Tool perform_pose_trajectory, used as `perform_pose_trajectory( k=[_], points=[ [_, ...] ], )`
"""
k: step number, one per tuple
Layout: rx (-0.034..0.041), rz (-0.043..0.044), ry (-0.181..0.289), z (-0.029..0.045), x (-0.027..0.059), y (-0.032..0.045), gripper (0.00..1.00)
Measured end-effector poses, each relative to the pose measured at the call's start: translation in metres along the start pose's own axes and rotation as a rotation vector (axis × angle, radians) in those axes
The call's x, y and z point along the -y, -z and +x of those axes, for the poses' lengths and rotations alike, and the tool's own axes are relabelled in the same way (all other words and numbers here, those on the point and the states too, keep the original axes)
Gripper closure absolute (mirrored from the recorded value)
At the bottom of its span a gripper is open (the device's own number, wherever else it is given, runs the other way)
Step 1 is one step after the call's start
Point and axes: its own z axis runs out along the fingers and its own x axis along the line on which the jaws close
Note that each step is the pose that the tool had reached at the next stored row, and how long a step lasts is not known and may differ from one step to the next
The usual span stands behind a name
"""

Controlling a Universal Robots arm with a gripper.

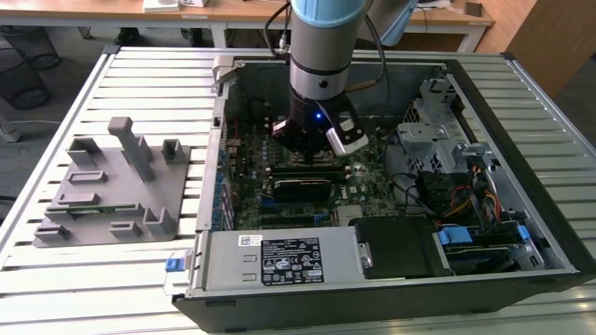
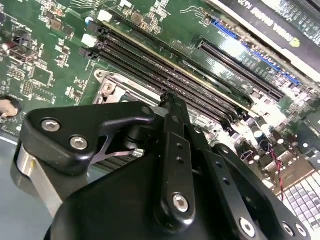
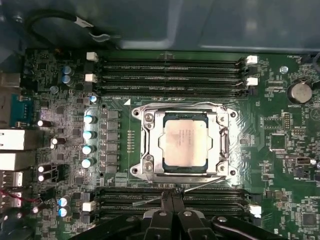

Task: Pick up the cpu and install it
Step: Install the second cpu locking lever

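Note:
The cpu (image 3: 185,141), a silver square chip, lies flat inside the metal-framed socket (image 3: 145,145) on the green motherboard. In the first wrist view my gripper (image 3: 172,198) is over the memory slots just beside the socket. Its two black fingers are pressed together with nothing between them, and a thin wire lever (image 3: 200,187) runs close by. In the second wrist view the gripper (image 2: 168,100) tips sit next to a corner of the socket (image 2: 107,87). In the exterior view the gripper (image 1: 312,157) reaches down into the open computer case (image 1: 549,230).
Memory slots (image 3: 170,65) flank the socket on two sides. A black graphics card (image 1: 303,187) lies just in front of the gripper. Cables and a drive cage (image 1: 437,139) fill the case on the exterior view's right. A grey fixture plate (image 1: 112,188) sits outside the case on the slatted table.

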Motion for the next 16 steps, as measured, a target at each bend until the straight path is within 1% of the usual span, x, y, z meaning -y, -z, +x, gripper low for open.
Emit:
perform_pose_trajectory(
  k=[2,6,10,13,16],
  points=[
    [-0.0001,-0.0055,0.0,0.0006,0.0004,-0.0016,0.89],
    [0.0,-0.0152,0.0,0.0029,0.0042,-0.0032,0.89],
    [0.0001,-0.0276,0.0,0.0088,0.0069,-0.0035,0.89],
    [0.0001,-0.0379,0.0,0.0113,0.0078,-0.0037,0.89],
    [0.0001,-0.044,0.0,0.016,0.0086,-0.0041,0.89]
  ],
)
